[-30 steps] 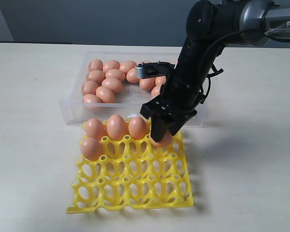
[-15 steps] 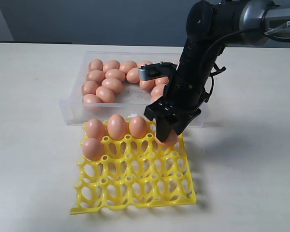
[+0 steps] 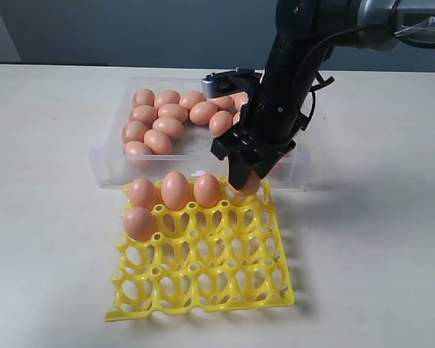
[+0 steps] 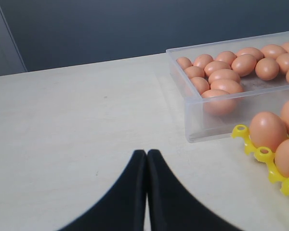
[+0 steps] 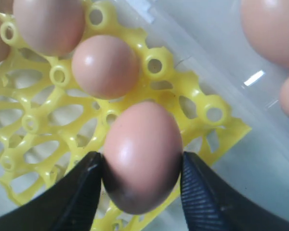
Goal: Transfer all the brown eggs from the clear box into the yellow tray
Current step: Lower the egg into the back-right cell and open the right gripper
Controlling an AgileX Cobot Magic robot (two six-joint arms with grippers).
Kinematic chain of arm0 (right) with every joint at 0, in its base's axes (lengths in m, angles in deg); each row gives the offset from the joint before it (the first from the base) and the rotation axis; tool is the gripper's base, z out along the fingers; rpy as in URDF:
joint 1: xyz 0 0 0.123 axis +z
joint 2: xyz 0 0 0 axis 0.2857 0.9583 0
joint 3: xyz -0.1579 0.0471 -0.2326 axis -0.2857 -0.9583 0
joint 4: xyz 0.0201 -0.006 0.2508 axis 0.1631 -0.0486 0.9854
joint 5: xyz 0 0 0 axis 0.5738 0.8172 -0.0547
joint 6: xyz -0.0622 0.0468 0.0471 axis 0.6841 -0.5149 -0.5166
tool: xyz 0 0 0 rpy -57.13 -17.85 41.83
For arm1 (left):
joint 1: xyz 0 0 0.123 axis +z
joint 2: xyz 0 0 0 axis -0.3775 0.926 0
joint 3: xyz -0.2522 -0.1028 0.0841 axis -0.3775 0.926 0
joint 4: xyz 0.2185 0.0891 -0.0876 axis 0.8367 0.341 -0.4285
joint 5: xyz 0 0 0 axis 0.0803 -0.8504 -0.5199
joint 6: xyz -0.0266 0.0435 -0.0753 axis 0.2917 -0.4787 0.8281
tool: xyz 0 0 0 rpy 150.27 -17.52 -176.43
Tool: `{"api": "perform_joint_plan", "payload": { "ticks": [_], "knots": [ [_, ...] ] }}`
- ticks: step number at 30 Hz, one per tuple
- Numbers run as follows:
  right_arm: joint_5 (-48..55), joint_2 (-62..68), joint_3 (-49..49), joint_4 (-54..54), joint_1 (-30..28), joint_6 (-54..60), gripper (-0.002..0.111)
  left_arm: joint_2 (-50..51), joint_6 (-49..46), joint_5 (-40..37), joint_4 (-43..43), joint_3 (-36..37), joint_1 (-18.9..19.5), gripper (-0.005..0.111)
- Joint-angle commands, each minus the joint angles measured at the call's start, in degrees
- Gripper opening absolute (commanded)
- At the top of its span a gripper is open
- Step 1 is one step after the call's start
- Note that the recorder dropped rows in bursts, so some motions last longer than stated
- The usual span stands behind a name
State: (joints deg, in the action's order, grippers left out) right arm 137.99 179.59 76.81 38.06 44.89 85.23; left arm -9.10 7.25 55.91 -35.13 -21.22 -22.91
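My right gripper (image 3: 247,183) is shut on a brown egg (image 3: 249,184), holding it just over the yellow tray's (image 3: 203,270) far right corner cup, beside the clear box's front wall (image 3: 110,164). In the right wrist view the egg (image 5: 142,154) fills the gap between both black fingers (image 5: 82,190), above the tray's corner lattice (image 5: 203,92). Three eggs (image 3: 175,190) stand in the tray's back row and one (image 3: 138,223) in the second row. Several eggs (image 3: 163,116) lie in the box. My left gripper (image 4: 147,154) is shut and empty over bare table.
The left wrist view shows the box's corner (image 4: 197,122), its eggs (image 4: 225,76) and the tray's edge (image 4: 261,154) off to one side. The right arm (image 3: 297,65) reaches over the box's right half. Pale tabletop (image 3: 51,239) surrounds tray and box.
The right gripper has carried the egg slightly back toward the box, near the tray's far right corner cup. The tray shifted slightly to the right early on.
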Motion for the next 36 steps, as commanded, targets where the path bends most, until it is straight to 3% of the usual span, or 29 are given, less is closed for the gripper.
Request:
{"api": "perform_joint_plan", "payload": {
  "ticks": [1, 26, 36],
  "knots": [
    [0.11, 2.85, 0.38, 0.70, -0.30, -0.18, 0.001, -0.28, 0.03, 0.60, 0.00, 0.23, 0.23, 0.000],
    [0.11, 3.57, 0.62, 0.66, -0.30, 0.99, 0.001, -0.28, 0.03, 0.60, 0.00, 0.23, 0.23, 0.000],
    [0.11, 3.57, 0.61, 1.33, -0.20, -3.57, 0.001, -0.28, 0.03, 0.60, 0.00, 0.23, 0.23, 0.000]
  ]
}}
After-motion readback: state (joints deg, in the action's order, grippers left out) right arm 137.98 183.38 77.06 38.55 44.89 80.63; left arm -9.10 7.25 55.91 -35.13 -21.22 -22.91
